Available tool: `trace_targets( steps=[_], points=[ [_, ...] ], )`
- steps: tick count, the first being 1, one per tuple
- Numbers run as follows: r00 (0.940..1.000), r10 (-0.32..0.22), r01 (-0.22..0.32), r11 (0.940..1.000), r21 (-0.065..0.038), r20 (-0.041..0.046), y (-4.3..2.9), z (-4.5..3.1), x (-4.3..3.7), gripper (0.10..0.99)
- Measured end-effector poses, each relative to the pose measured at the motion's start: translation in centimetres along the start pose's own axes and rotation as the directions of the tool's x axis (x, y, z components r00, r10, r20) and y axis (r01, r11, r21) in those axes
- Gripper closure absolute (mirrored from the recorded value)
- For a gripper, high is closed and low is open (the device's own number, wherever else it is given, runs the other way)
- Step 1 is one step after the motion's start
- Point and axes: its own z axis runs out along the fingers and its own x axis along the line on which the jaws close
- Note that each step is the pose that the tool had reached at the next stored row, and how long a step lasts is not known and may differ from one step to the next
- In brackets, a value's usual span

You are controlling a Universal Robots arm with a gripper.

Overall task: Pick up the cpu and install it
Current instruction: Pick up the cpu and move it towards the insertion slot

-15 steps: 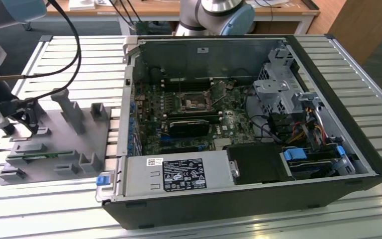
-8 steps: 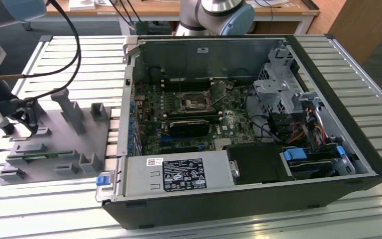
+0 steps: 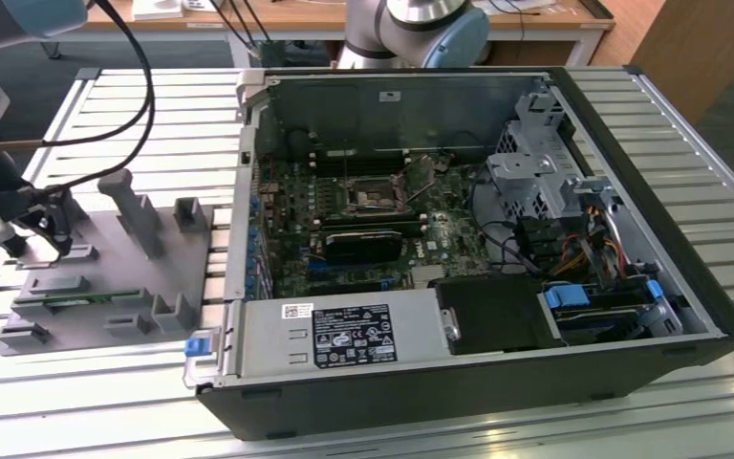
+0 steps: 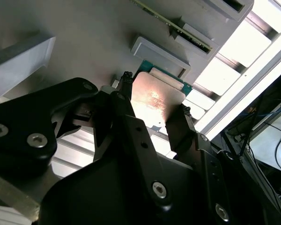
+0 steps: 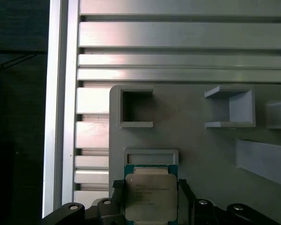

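Note:
The cpu [image 5: 150, 199] is a flat square chip with a silver top and a thin green rim. It sits against a small bracket on the grey parts tray [image 5: 201, 145]. In both wrist views my gripper [image 5: 150, 190] has a black finger on each of two opposite edges of the chip and looks shut on it. In the second wrist view the cpu [image 4: 155, 97] shines between the fingertips [image 4: 126, 82] of the gripper [image 4: 154, 96]. In the exterior view the gripper [image 3: 35, 229] hangs over the tray [image 3: 99, 277] at the exterior view's left. The motherboard's open socket [image 3: 374, 196] lies inside the computer case [image 3: 469, 249].
Upright holders [image 3: 138, 215] rise from the tray, and a green memory stick [image 3: 74, 301] lies in a slot near its front. Black cables [image 3: 125, 86] hang above the tray. The case walls, a power supply [image 3: 335, 335] and drive cages [image 3: 533, 172] surround the board on the slatted aluminium table [image 3: 61, 402].

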Motion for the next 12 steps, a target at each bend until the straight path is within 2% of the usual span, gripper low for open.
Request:
trace_targets(
  steps=[12],
  points=[
    [1.0, 0.0, 0.0, 1.0, 0.0, 0.0, 0.03, -0.45, 0.01, 0.549]
  ],
)
